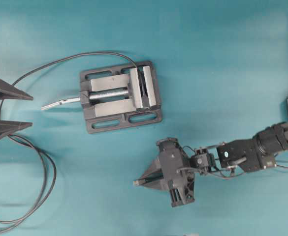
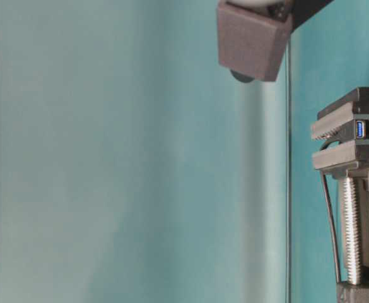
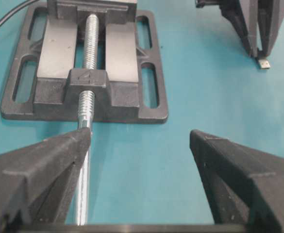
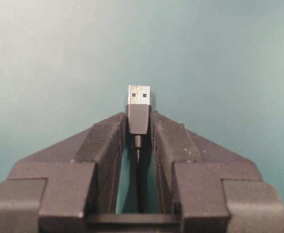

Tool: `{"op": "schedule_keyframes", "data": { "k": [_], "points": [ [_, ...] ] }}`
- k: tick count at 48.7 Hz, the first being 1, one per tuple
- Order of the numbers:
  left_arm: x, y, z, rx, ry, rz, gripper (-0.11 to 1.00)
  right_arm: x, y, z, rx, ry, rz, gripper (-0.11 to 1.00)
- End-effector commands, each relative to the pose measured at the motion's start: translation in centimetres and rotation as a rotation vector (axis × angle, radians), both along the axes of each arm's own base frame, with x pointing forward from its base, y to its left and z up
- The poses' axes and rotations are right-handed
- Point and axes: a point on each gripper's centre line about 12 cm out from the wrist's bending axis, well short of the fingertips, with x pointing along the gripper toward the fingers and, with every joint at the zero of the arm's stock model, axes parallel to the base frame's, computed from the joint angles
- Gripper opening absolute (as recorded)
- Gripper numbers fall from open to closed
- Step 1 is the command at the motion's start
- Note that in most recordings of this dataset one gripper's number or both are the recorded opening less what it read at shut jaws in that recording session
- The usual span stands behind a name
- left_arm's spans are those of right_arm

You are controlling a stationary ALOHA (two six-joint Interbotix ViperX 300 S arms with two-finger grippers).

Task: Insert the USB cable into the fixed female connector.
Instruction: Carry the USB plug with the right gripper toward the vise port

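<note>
My right gripper (image 1: 138, 182) is shut on the USB cable's small black plug (image 4: 139, 116), whose silver tip (image 4: 139, 95) sticks out in front of the fingertips. The thin cord (image 4: 138, 160) runs back between the fingers. The plug is low over the table, in front of and to the right of the grey vise (image 1: 119, 96). The female connector (image 1: 143, 81) is clamped between the vise's silver jaws; its blue socket (image 2: 359, 129) shows in the table-level view. My left gripper (image 1: 31, 110) is open and empty at the left edge, facing the vise screw (image 3: 86, 104).
The socket's long dark lead (image 1: 45, 66) curves from the vise to the left and loops at the lower left (image 1: 40, 196). The vise's silver handle (image 1: 60, 102) points at my left gripper. The right gripper with the plug shows in the left wrist view (image 3: 263, 63).
</note>
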Motion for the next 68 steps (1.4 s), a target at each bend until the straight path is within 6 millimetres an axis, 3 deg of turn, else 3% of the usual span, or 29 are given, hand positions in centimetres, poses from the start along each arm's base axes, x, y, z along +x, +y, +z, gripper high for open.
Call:
{"op": "schedule_keyframes", "data": {
  "k": [1,26,50,68],
  "points": [
    [0.3,0.0,0.5,-0.007,-0.015,0.001,0.99,0.6,-0.1,1.4,0.009,-0.051,-0.049,0.21],
    [0.3,0.0,0.5,-0.007,-0.015,0.001,0.99,-0.5,-0.3,2.5,-0.042,-0.142,-0.44,0.21],
    [0.3,0.0,0.5,-0.007,-0.015,0.001,0.99,1.2,0.0,2.8,-0.144,-0.137,-0.843,0.21],
    [0.3,0.0,0.5,-0.007,-0.015,0.001,0.99,0.8,-0.7,3.5,-0.217,-0.133,-1.082,0.21]
  ]
}}
